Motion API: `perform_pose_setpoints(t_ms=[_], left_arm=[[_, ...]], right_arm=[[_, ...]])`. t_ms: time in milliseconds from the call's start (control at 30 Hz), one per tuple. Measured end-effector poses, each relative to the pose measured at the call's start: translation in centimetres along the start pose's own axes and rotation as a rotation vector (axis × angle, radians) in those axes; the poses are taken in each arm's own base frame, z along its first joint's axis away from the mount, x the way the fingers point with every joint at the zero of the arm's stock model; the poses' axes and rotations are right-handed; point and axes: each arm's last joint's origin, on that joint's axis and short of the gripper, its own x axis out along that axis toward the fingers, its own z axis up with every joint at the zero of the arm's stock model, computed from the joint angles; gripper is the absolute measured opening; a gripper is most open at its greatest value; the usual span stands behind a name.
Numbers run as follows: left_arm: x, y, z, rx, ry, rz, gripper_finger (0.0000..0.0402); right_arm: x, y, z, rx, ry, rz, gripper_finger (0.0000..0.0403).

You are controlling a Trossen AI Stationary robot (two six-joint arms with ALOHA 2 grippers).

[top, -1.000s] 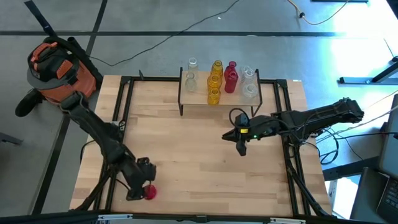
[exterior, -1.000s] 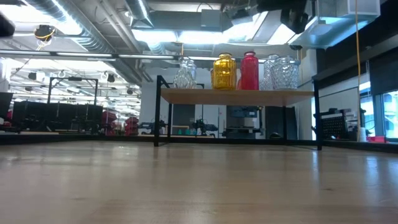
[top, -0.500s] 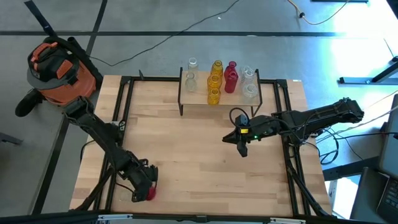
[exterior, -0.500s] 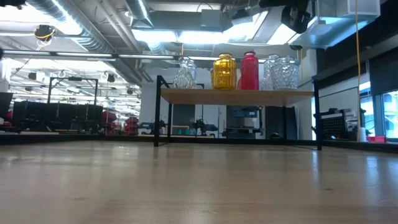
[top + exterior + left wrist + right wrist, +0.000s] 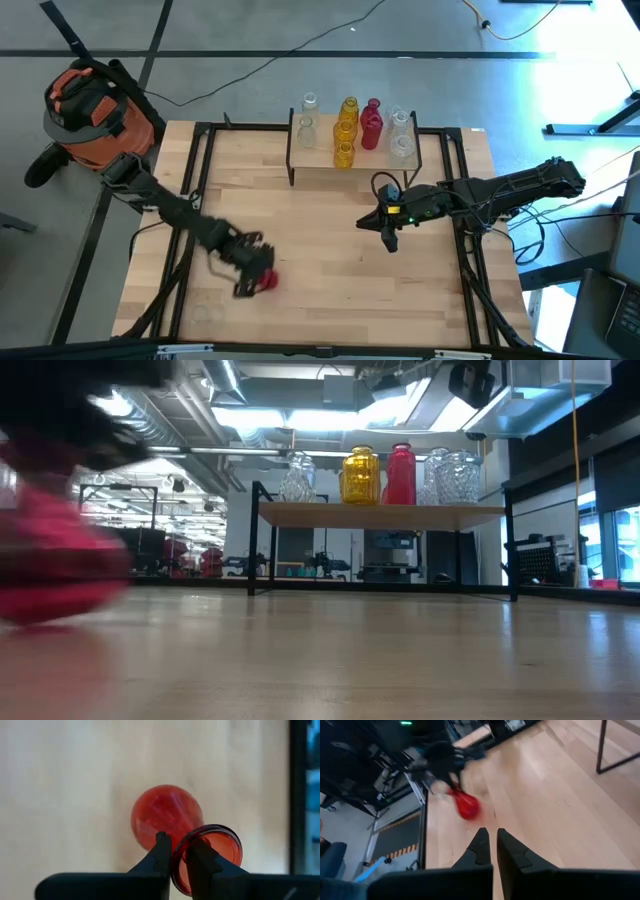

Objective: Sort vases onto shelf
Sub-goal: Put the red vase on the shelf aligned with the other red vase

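The red vase (image 5: 265, 281) hangs above the near-left part of the bench (image 5: 330, 230), gripped at its mouth: in the left wrist view one finger (image 5: 159, 854) of the left pincer (image 5: 176, 851) sits outside the rim and the other inside it, clenched on the glass lip, so the bulbous body (image 5: 165, 815) points away from the wrist and the vase's long axis runs roughly in line with the fingers. In the low view it shows only as a red blur (image 5: 55, 560) close to the lens. The shelf (image 5: 355, 160) stands at the bench's far edge, well apart from the held vase, up and to the right of it in the high view; yellow, red and clear vases already crowd its top, including another red one (image 5: 371, 125). The right pincer (image 5: 386, 240) waits with fingers pressed together and empty over the middle-right of the bench, nearer the shelf, but the left arm has the load and likely must carry it diagonally across to the right pincer, already about upright.
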Motion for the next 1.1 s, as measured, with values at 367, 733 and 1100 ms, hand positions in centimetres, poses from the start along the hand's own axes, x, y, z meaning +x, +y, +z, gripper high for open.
perform_pose_setpoints(t_ms=[367,733,1100], left_arm=[[-5.6,7.0,9.2,0.021,-0.339,-0.007,0.0024],[-15.2,9.3,14.5,-0.106,-0.660,-0.070,0.0022],[-14.7,9.4,14.0,-0.367,-0.523,-0.161,0.0021]], right_arm=[[-0.1,1.0,1.1,-0.087,-0.085,0.151,0.0008],[1.7,1.0,1.0,-0.195,-0.104,0.137,0.0259],[4.0,1.8,2.6,-0.339,-0.098,-0.083,0.0371]])
